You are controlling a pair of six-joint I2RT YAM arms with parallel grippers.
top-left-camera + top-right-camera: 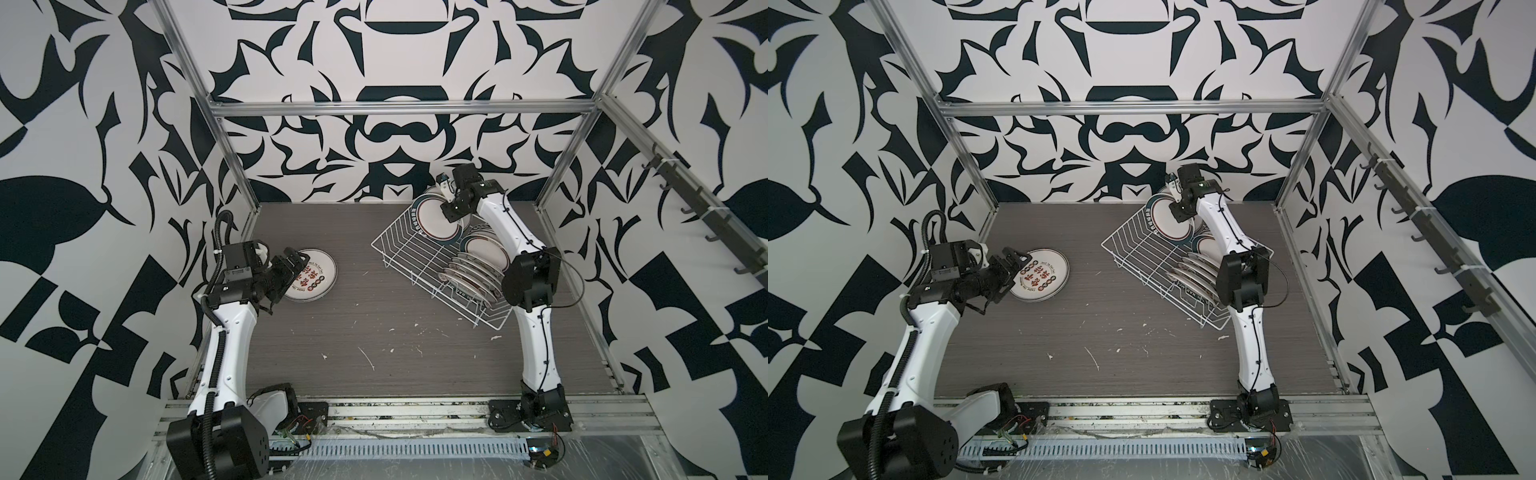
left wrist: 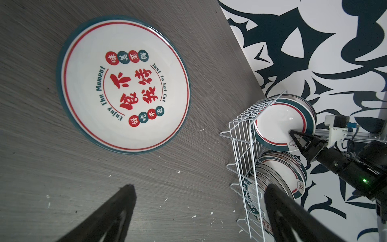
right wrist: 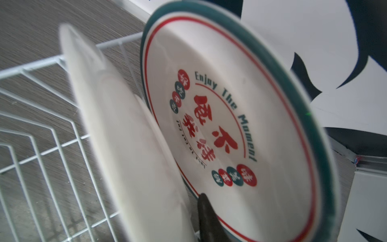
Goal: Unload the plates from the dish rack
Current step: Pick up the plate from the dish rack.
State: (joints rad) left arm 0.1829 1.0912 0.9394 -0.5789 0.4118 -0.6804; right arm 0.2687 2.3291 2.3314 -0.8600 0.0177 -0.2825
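Left gripper (image 2: 200, 187): fingers spread wide, nothing held. Printed plate (image 2: 123, 83) laid flat on table (image 2: 41, 146), just ahead of fingertips. Right gripper (image 2: 294, 137): fingers set either side of front plate (image 2: 276, 123) rim, in dish rack (image 1: 415, 253); firm clamp cannot be told. Remaining plates (image 1: 473, 270) stood in slots beneath its forearm.

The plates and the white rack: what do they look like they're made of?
The plates look like glazed ceramic, or possibly melamine: their glossy white faces catch highlights, with red and green designs printed on them. The dish rack looks like metal wire with a smooth white coating: thin, stiff, evenly white rods joined in a grid.
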